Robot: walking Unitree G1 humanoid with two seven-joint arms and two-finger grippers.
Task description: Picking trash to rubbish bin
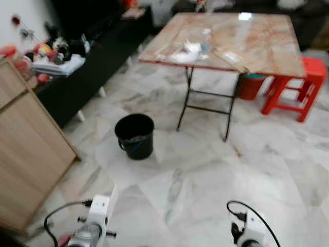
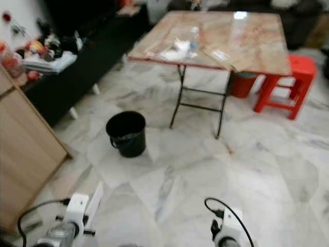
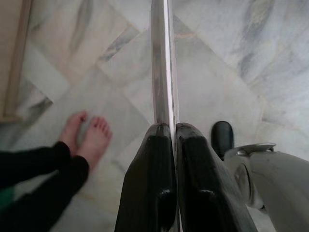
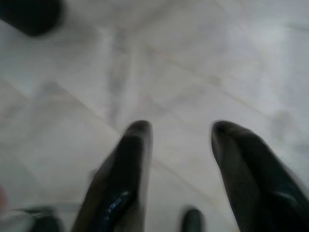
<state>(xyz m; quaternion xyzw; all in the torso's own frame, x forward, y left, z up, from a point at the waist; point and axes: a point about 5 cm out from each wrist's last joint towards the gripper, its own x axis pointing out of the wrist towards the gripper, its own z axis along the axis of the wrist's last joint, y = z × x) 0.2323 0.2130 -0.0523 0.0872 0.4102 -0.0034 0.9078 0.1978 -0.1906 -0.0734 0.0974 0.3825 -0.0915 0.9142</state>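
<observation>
The black bin (image 1: pixel 134 135) stands on the marble floor, ahead and slightly to my left. On the folding table (image 1: pixel 257 46) behind it lie a clear plastic bottle (image 1: pixel 205 38) and crumpled white wrappers (image 1: pixel 191 49). Both arms hang low at the bottom edge of the eye views. My left gripper (image 3: pixel 174 140) is shut, its fingers pressed on a thin silvery strip (image 3: pixel 163 63) seen edge-on and running away from the tips. My right gripper (image 4: pixel 178 130) is open above bare floor, blurred, with nothing between the fingers.
A person's bare feet (image 3: pixel 89 137) stand on the floor close to my left side. A wooden cabinet stands at the left, with a black cabinet (image 1: pixel 87 67) beyond it. A red stool (image 1: pixel 298 85) and a red bucket (image 1: pixel 250 85) are by the table.
</observation>
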